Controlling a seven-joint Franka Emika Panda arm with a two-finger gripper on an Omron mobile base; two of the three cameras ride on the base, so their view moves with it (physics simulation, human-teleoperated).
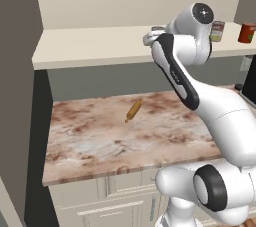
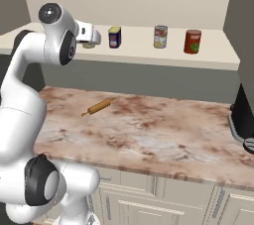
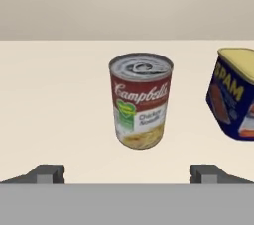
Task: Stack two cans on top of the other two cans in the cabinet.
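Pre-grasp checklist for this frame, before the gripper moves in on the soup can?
1. Gripper open: ok.
2. Nothing held between fingers: ok.
3. Soup can upright on the cabinet shelf: ok.
4. Soup can roughly centred between fingertips in the hand view: ok.
5. Blue tin apart from the soup can: ok, though close beside it.
6. Gripper closed in around the can: not ok, still short of it.

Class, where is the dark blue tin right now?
In the right base view the dark blue tin stands on the cabinet shelf, right of the soup can.
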